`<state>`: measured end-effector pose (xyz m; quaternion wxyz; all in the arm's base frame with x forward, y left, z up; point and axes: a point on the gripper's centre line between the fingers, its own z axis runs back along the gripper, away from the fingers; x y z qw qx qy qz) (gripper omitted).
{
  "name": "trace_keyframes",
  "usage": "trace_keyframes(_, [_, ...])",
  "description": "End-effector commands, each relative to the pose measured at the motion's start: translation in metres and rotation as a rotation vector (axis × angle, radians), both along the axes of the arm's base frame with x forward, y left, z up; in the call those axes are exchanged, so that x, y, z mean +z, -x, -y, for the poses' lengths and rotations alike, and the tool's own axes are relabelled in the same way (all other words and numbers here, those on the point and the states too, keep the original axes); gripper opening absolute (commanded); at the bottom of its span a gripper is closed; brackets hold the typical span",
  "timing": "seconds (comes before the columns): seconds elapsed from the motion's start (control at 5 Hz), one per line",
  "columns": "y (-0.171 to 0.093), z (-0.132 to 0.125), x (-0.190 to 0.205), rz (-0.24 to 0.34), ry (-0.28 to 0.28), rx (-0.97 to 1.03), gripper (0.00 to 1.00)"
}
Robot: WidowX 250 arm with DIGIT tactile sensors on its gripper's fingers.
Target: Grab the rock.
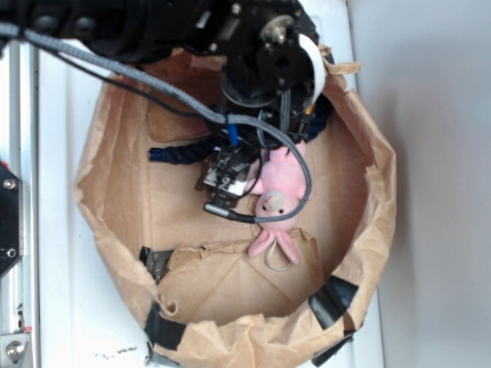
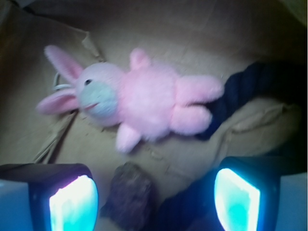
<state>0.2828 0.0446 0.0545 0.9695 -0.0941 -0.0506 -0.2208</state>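
The rock, a rough brown-grey lump, lies on the brown paper floor between my two fingers, nearer the left one. My gripper stands open over it, the pads glowing cyan, with a gap on each side of the stone. In the exterior view the gripper hangs low inside the paper bag, and the rock is hidden under it. The pink plush bunny lies just beyond the rock, also seen right of the gripper from outside.
A thick navy rope curls from the bunny's feet down toward my right finger; from outside the rope runs left of the gripper. The bag's crumpled walls ring the workspace, patched with black tape.
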Motion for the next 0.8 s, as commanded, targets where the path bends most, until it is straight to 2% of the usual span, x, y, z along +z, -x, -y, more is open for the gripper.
trace_keyframes(0.0, [-0.016, -0.001, -0.012, 0.03, -0.064, -0.029, 1.0])
trace_keyframes(0.2, [-0.008, 0.012, -0.015, 0.035, -0.099, -0.02, 1.0])
trace_keyframes(0.6, [0.022, 0.031, 0.001, 0.057, -0.081, -0.026, 1.0])
